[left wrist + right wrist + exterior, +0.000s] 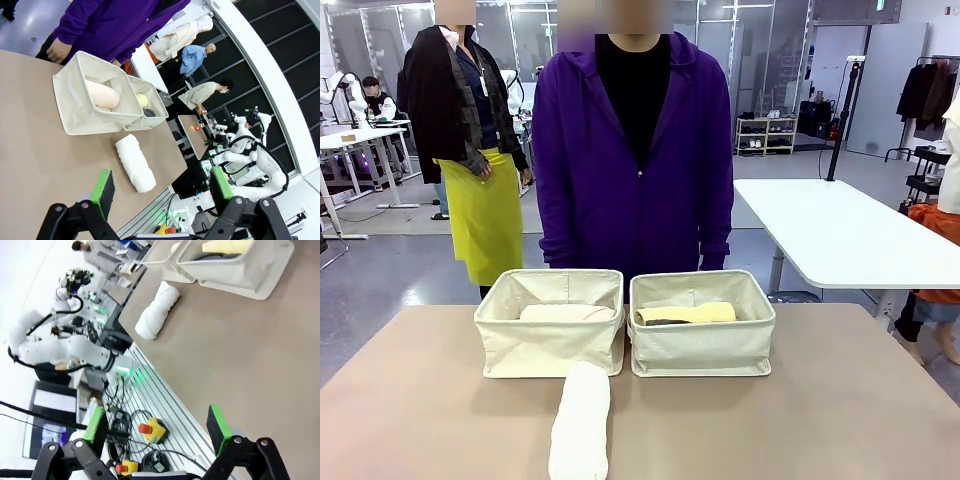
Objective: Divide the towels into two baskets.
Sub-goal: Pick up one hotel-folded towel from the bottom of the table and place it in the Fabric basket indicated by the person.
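Note:
Two cream canvas baskets stand side by side at the table's far middle. The left basket holds a pale peach towel. In the right basket a yellow towel lies over a dark grey towel. A white towel roll lies on the table in front of the baskets, near the front edge. My left gripper and right gripper are open, with nothing between their fingers, off the table's near edge.
A person in a purple hoodie stands right behind the baskets, one hand near the left basket. The tan table has bare room on both sides of the white roll. Cables and emergency-stop buttons lie below the table's edge.

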Tool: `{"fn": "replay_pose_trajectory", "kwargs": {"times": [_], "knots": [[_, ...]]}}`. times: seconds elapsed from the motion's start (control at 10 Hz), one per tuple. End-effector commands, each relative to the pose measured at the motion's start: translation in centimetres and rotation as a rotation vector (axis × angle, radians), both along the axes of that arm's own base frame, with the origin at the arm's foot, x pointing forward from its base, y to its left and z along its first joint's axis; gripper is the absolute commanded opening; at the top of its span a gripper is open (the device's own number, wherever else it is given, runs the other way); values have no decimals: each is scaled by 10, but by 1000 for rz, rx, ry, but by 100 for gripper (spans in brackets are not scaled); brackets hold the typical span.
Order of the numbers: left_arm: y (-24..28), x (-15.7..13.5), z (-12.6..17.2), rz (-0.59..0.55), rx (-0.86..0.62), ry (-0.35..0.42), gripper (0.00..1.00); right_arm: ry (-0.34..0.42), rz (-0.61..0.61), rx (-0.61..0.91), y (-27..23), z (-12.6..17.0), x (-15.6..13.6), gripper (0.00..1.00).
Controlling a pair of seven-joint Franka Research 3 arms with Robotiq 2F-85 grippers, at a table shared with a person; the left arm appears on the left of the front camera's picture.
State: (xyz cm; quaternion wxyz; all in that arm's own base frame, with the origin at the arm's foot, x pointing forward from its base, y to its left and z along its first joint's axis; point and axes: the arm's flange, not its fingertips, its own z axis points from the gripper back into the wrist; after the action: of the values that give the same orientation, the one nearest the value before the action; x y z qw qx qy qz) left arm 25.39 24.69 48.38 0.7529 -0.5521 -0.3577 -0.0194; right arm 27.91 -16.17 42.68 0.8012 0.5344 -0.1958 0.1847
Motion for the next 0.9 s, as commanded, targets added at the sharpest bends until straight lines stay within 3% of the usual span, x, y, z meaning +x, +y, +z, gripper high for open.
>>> {"fn": "replay_pose_trajectory", "kwargs": {"times": [0.0, 0.2, 0.3, 0.4, 0.8], "knots": [[1, -3, 4, -4, -6, -15, 97, -19, -96, 100, -11, -26, -37, 100], [1, -3, 4, -4, -6, -15, 97, 20, -137, 114, -19, -42, -57, 100], [1, -3, 4, -4, -6, -15, 97, -32, -132, 104, -19, -43, -50, 100], [1, -3, 4, -4, -6, -15, 97, 33, -137, 108, -24, -41, -49, 100], [1, -3, 4, -4, -6, -15, 97, 33, -137, 108, -24, -41, -49, 100]]}}
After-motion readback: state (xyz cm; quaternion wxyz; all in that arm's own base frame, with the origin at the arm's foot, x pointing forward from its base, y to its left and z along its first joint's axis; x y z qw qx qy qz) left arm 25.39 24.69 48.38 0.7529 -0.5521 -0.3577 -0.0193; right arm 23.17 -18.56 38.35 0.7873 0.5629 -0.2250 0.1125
